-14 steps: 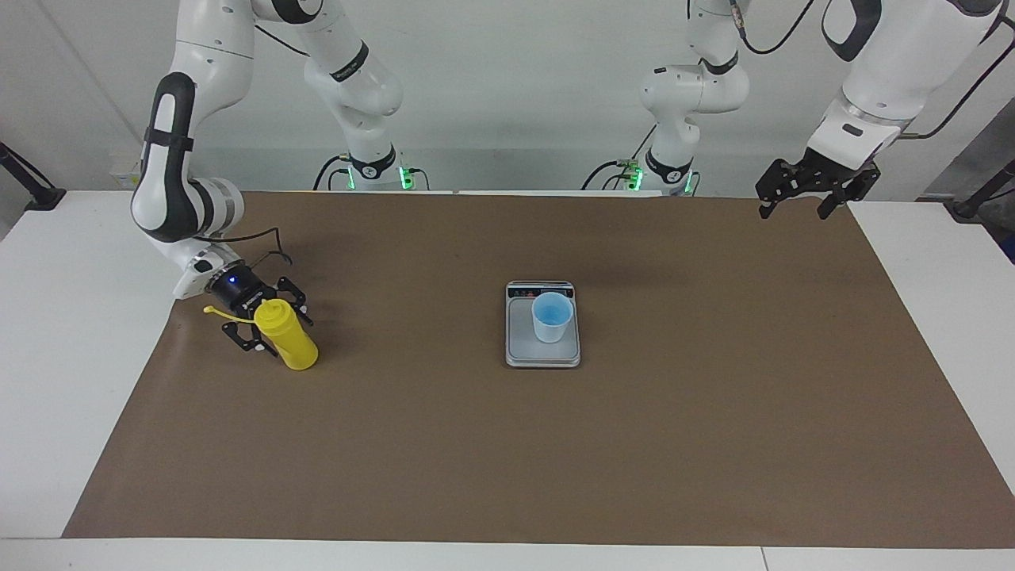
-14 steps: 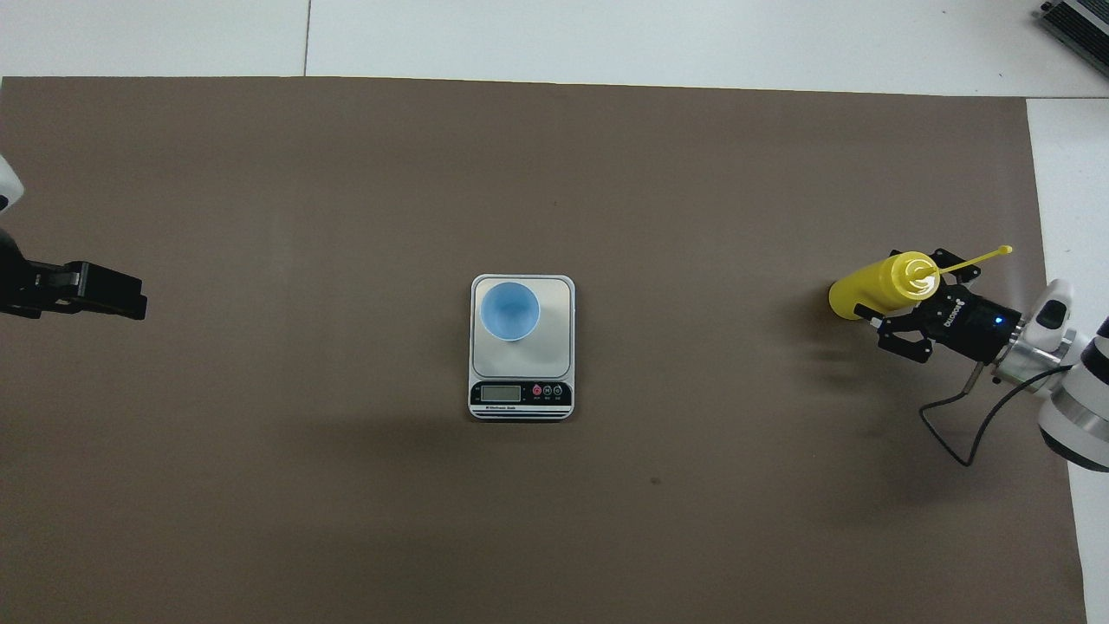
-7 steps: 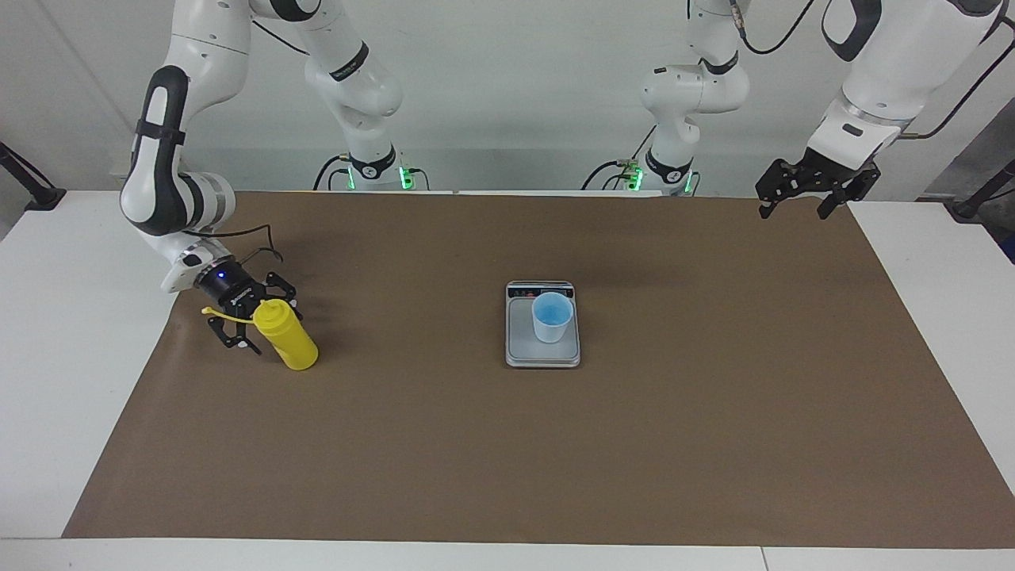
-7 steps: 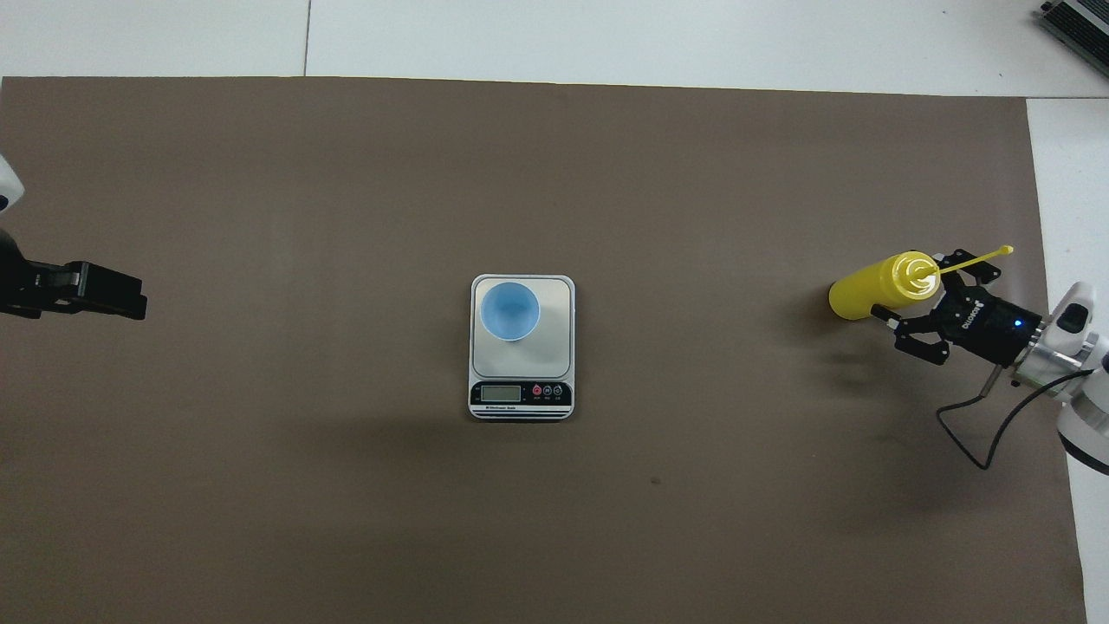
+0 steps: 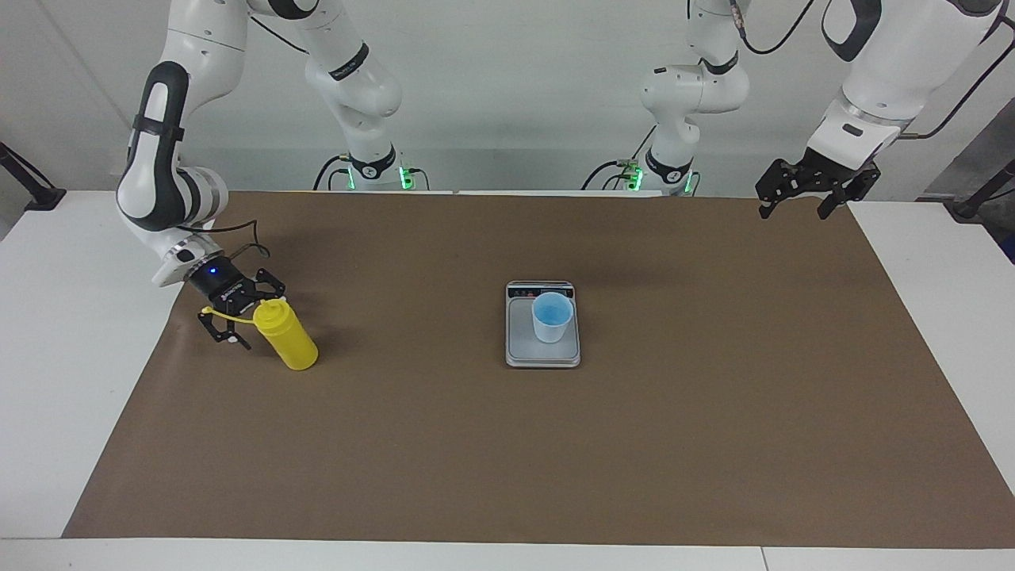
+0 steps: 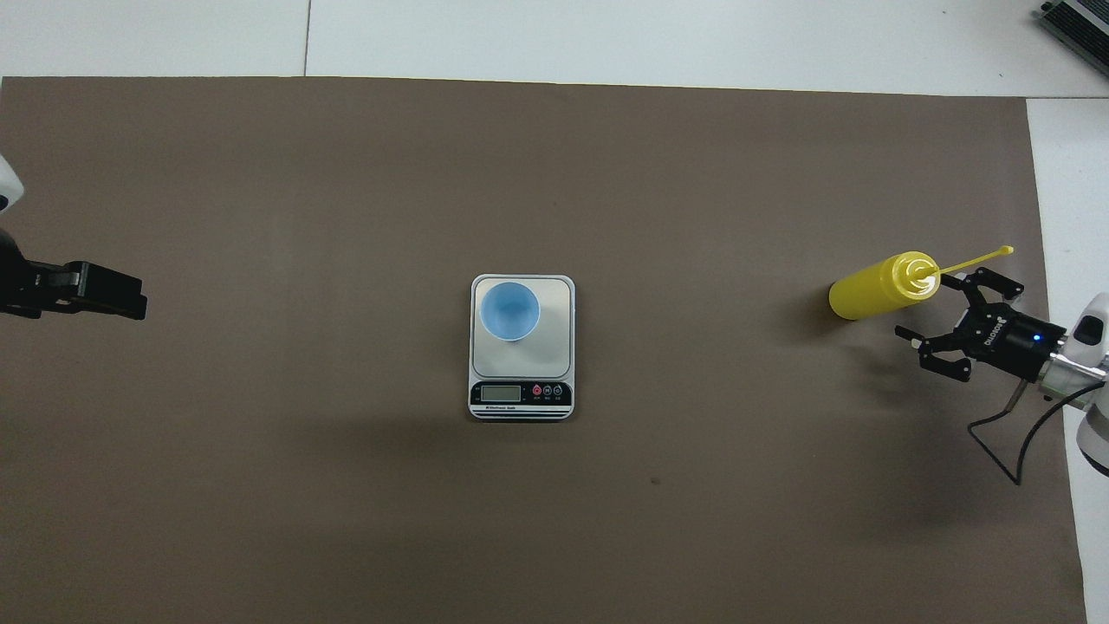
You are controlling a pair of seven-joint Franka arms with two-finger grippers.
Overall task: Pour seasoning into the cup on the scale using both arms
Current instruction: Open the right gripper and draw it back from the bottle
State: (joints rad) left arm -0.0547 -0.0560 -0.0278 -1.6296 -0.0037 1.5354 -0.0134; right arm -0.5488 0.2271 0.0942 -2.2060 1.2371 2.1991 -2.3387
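The yellow seasoning bottle (image 5: 289, 342) (image 6: 873, 292) stands upright on the brown mat near the right arm's end of the table, its thin cap strap (image 6: 979, 257) sticking out sideways. My right gripper (image 5: 247, 317) (image 6: 931, 305) is open just beside the bottle's top, with nothing between its fingers. The light blue cup (image 5: 551, 317) (image 6: 509, 310) stands on the silver scale (image 5: 523, 350) (image 6: 554, 347) at the middle of the mat. My left gripper (image 5: 794, 212) (image 6: 113, 295) waits open and empty, raised over the mat's edge at the left arm's end.
A brown mat (image 5: 714, 412) covers most of the white table (image 5: 47, 357). The scale's display strip (image 6: 520, 394) faces the robots. The right arm's black cable (image 6: 1009, 433) loops over the mat's edge.
My right gripper, which straddled the bottle's top a second ago, has drawn back toward the right arm's end of the table. The bottle stays standing. The left arm has not moved.
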